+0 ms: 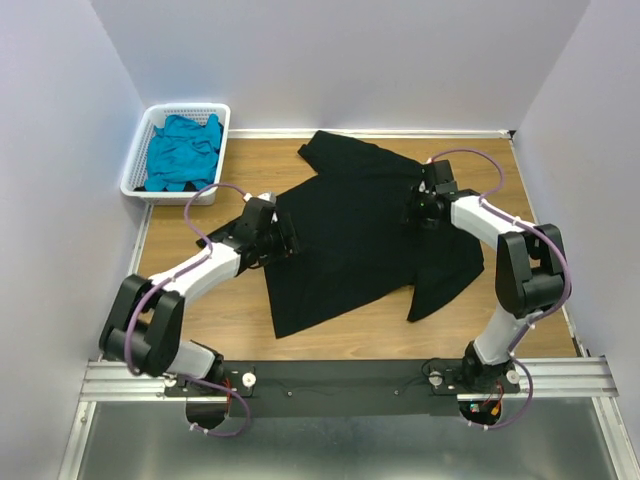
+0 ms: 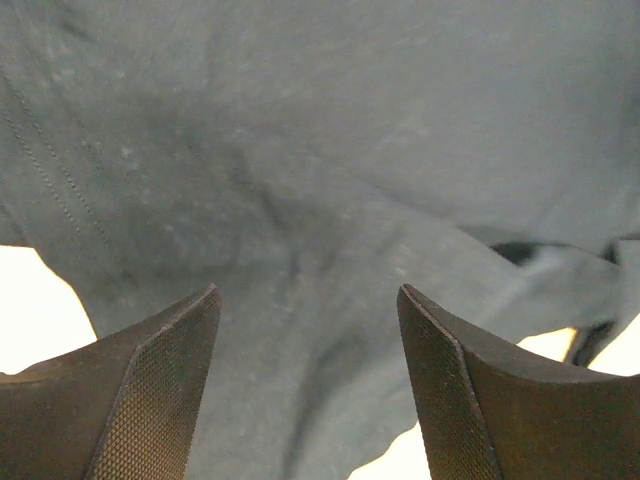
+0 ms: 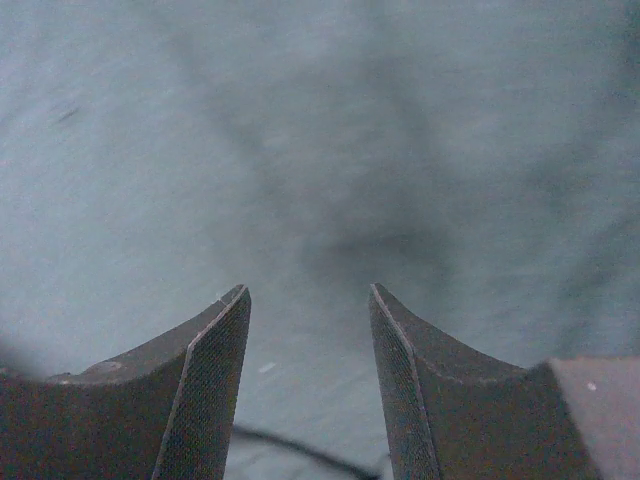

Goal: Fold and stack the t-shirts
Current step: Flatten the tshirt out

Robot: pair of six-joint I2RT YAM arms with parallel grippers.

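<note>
**Supervisor:** Report the top view.

**Operator:** I see the black t-shirt [image 1: 360, 240] spread on the table [image 1: 240, 320]. It lies askew to the table edges, and its long axis appears to run diagonally. I cannot tell collar from hem. The teal t-shirt [image 1: 183, 150] lies crumpled in the basket [image 1: 135, 182] at the far left, well apart from the black one. My left gripper [image 1: 285, 235] sits at the black t-shirt's left edge. My right gripper [image 1: 418, 210] sits over the cloth, near its right side.

**Supervisor:** Left wrist view.

**Operator:** The fingers [image 2: 150, 380] stand wide apart and grasp nothing. Black cloth lies ahead of and beneath them, with a crease running up between them. Pale table shows at the lower left, so the cloth's edge is just beside the left finger.

**Supervisor:** Right wrist view.

**Operator:** The fingers [image 3: 205, 390] are parted and released, with nothing between them. Cloth fills the whole view and no edge is visible.

**Supervisor:** Assessment.

**Operator:** I judge that the fold is not yet begun. The left arm is nearer a graspable edge. The right arm needs to move outward to reach one.
</note>
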